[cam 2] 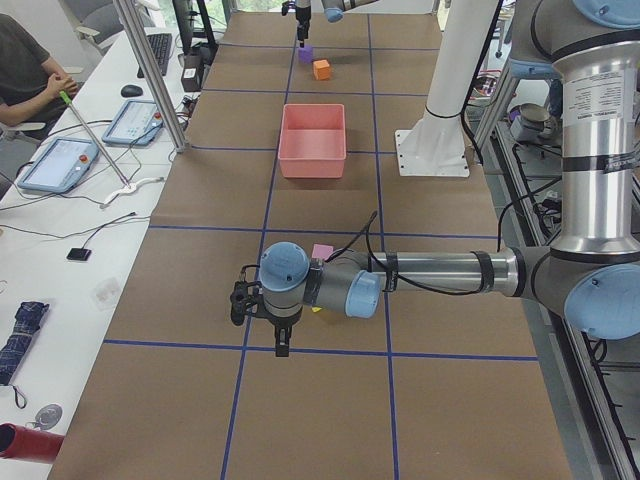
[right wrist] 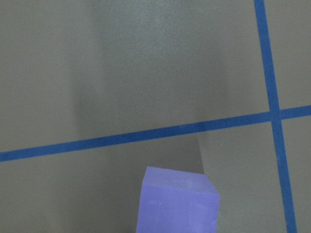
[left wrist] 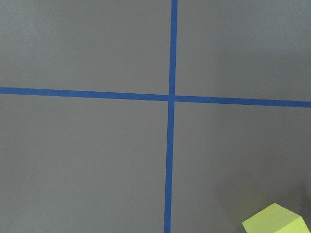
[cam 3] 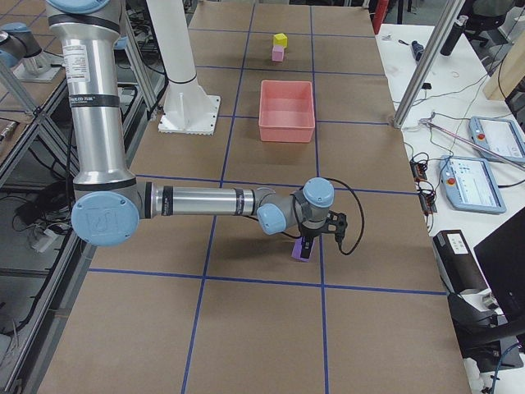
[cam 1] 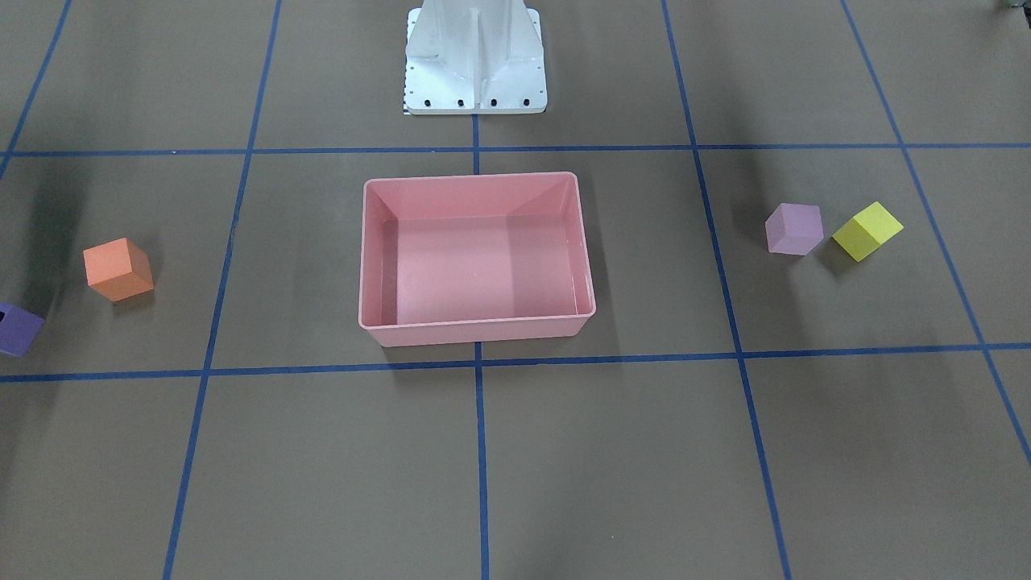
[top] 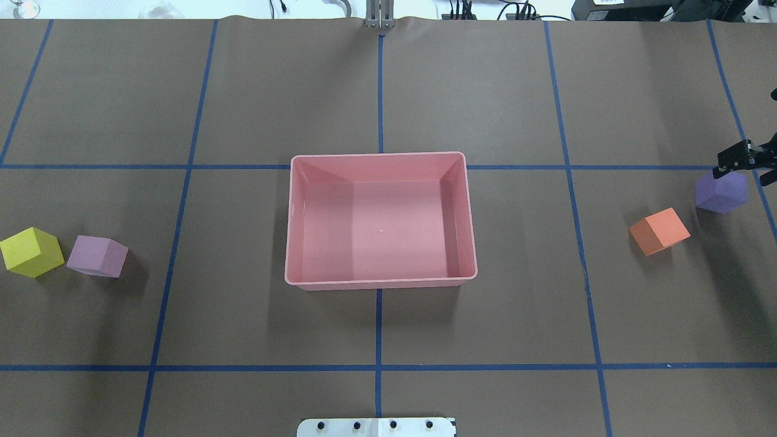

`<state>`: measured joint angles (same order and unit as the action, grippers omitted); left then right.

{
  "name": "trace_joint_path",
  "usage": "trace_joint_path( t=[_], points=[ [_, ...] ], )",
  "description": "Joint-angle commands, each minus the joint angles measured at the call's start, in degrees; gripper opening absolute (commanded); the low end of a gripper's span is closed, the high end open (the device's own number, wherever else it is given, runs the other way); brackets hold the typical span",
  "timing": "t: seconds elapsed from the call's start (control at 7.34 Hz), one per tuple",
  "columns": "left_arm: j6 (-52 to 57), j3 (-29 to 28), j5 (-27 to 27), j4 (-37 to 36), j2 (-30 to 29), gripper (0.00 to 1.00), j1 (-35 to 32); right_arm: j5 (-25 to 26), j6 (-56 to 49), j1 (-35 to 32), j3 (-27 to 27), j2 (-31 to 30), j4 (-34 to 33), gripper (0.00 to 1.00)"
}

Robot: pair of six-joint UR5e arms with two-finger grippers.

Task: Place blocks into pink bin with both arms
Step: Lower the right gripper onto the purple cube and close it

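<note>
The pink bin [top: 289, 230] stands empty at the table's middle, also in the front view [cam 1: 369, 258]. The yellow block [top: 30, 251] and the pale pink-lilac block [top: 97, 256] lie close together on my left side. The orange block [top: 659, 230] and the purple block [top: 721, 192] lie on my right side. My right gripper [top: 744, 177] hangs just over the purple block at the overhead view's right edge; its jaws look open and empty. My left gripper [cam 2: 281, 343] shows only in the exterior left view, near the yellow block [left wrist: 274, 221]; it is empty, but I cannot tell whether it is open or closed.
The white pedestal base [cam 1: 475, 56] stands behind the bin. Blue tape lines grid the brown table. A side table with tablets [cam 2: 60, 160], metal poles and a seated person runs along the far edge.
</note>
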<state>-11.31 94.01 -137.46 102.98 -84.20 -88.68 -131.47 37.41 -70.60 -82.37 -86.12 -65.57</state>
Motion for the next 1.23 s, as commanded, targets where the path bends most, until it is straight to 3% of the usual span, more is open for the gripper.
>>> trace_joint_path(
  t=[0.0,0.54,0.68,1.09],
  points=[
    [-0.03,0.03,0.09,0.47,0.0,1.0,0.0,0.34,5.0,0.81,0.64,0.07,2.11,0.99],
    [-0.03,0.12,0.26,1.26,0.26,1.0,0.0,0.87,5.3,2.39,1.16,-0.02,2.72,0.99],
    [-0.03,0.12,0.26,1.35,0.44,1.0,0.0,1.04,5.3,3.18,1.25,0.07,2.72,0.9],
    [-0.03,0.12,0.26,1.35,0.44,1.0,0.0,1.74,4.78,3.1,1.16,-0.45,2.81,0.11]
  ],
)
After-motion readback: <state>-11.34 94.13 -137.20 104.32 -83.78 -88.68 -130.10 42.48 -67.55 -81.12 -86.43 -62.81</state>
